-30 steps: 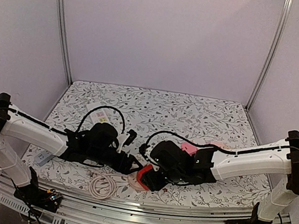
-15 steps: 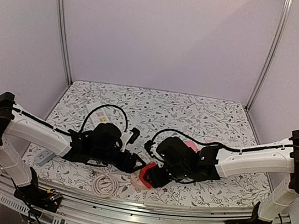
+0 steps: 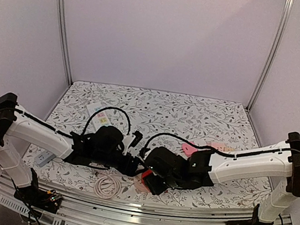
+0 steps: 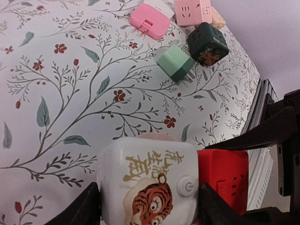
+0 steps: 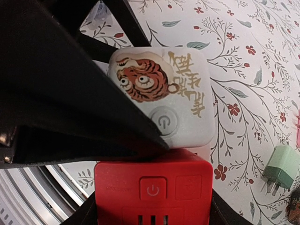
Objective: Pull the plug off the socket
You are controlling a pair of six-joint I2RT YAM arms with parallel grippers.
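Starting on the left, the left gripper (image 4: 148,206) is squeezing the white tiger cube (image 4: 150,180) — one finger on each side, so the cube cannot slide away. The red cube (image 5: 152,187) is stuck tight to the side of the white one with no gap between them, so the plug is not out yet. Both sit low over the near edge of the table (image 4: 70,70), in the middle between the two arms. The right gripper (image 5: 152,216) seems closed on the red cube, though only the tips of its fingers show. One holds, one pulls — that looks like the plan. Farther right, a green plug (image 4: 176,63) and a dark cube (image 4: 207,43) lie apart, out of the way.
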